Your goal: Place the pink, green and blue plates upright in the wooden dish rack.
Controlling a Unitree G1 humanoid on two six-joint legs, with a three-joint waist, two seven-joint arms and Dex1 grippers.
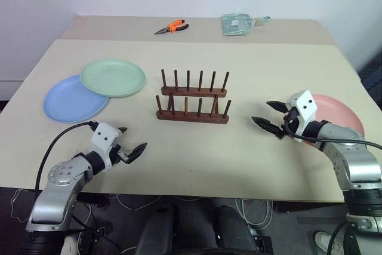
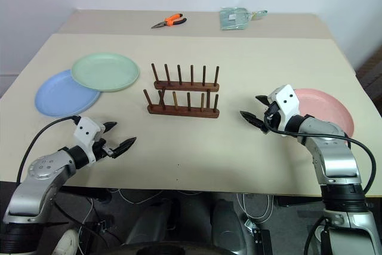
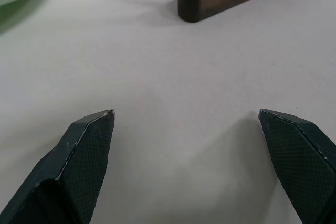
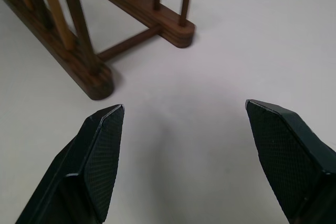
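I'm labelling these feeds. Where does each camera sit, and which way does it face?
Left eye and right eye: on the head, looking forward and down at the table, rack and three plates; both arms show.
Left wrist: on the left arm, along the open left claw toward the rack's end.
Right wrist: on the right arm, along the open right claw.
All views share the rack.

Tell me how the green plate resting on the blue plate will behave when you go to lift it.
The round pale green plate looks stiff and probably light, likely plastic. Its rim overlaps the round blue plate, so a push may slide it or nudge the blue one. Its shallow, smooth rim could slip between the fingers unless pinched squarely.
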